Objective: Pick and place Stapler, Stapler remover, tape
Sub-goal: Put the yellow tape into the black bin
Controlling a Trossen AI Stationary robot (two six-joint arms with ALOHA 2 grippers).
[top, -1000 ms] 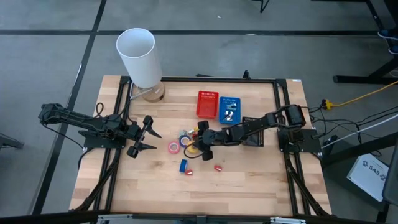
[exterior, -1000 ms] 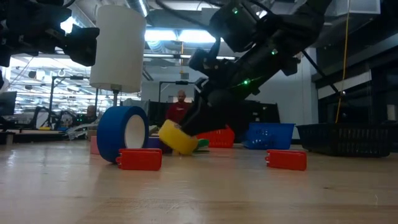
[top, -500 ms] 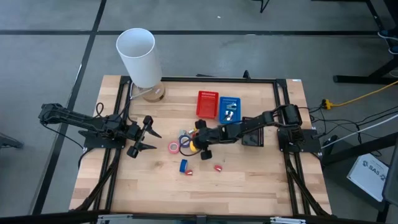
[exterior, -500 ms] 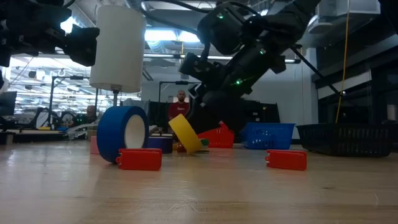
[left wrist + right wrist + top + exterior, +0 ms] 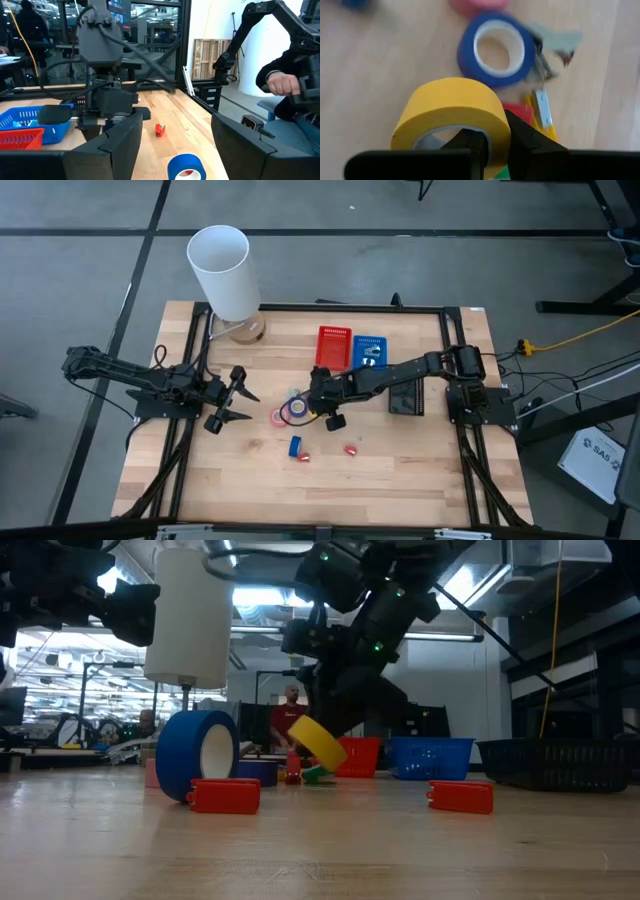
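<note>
The right gripper (image 5: 492, 145) has clamped its fingers on the yellow tape roll (image 5: 452, 117) and lifted it off the wooden table (image 5: 400, 470), ready for placing.

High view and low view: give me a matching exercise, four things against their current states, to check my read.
Things:
1. yellow tape roll
2. blue tape roll beside the red block
3. tall white cylinder
4. left gripper

States:
A. open, at the table's left
B. standing on its edge on the wood
C. tilted, pinched in the right gripper
D. upright at the back left

Pairs: 1-C, 2-B, 3-D, 4-A
</note>
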